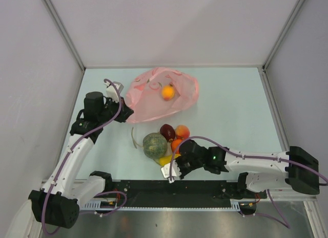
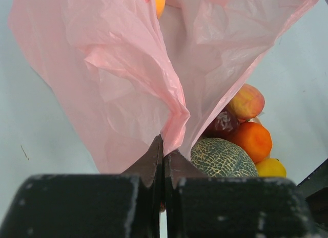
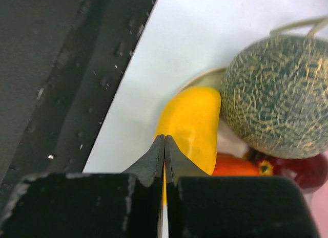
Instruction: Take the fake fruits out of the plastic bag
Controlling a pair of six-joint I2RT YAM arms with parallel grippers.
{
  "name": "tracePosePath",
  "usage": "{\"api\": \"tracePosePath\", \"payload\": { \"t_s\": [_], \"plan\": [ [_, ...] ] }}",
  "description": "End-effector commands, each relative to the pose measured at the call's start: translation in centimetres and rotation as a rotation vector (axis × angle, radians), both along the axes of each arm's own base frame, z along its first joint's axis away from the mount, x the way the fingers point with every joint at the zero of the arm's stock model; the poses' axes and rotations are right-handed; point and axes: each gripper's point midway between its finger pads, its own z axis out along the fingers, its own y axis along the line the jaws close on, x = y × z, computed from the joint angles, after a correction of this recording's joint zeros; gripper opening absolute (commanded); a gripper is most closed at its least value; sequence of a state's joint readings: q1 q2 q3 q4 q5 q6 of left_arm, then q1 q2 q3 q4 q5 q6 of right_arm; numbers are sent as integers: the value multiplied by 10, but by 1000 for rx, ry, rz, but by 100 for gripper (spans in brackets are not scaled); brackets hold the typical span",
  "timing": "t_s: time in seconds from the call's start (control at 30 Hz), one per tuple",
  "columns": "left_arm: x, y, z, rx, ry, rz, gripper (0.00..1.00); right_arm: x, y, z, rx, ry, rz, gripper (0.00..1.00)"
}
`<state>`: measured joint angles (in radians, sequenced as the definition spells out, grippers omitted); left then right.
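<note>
The pink plastic bag (image 1: 154, 97) lies at the back middle of the table with one orange-yellow fruit (image 1: 167, 92) still inside. My left gripper (image 1: 126, 113) is shut on a fold of the bag (image 2: 128, 69) at its left edge. The other fake fruits sit together in front of it: the netted melon (image 1: 155, 145), dark red apple (image 1: 167, 131), a peach one (image 1: 182, 131), an orange (image 1: 176, 144) and a yellow oblong one (image 1: 165, 160). My right gripper (image 3: 164, 139) is shut with nothing in it, its tips just over the near end of the yellow fruit (image 3: 195, 120), beside the melon (image 3: 279, 94).
The fruit cluster rests on a cream plate, whose rim (image 1: 134, 139) shows by the yellow fruit. A black rail (image 1: 154, 198) runs along the near table edge, close under the right gripper. Grey walls enclose the table on three sides.
</note>
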<state>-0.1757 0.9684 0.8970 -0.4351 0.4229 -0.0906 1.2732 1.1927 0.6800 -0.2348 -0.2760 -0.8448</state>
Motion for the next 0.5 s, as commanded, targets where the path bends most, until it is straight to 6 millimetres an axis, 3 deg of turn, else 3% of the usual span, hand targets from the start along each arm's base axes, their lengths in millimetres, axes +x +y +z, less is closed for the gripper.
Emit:
{"api": "tracePosePath", "payload": {
  "t_s": [0.0, 0.17, 0.3, 0.4, 0.47],
  "plan": [
    [1, -1, 12, -35, -37, 3, 1, 9, -6, -12, -22, 88, -93, 0],
    [-2, 1, 11, -36, -37, 8, 1, 35, -11, -22, -29, 69, -162, 0],
    [-3, 2, 9, -37, -36, 11, 1, 39, -13, -23, -33, 53, -160, 0],
    [-3, 1, 8, -41, -32, 9, 1, 35, -12, -13, -16, 46, -153, 0],
    [-4, 1, 8, -42, -26, 5, 1, 35, -6, 7, 11, 54, -170, 0]
  ]
}}
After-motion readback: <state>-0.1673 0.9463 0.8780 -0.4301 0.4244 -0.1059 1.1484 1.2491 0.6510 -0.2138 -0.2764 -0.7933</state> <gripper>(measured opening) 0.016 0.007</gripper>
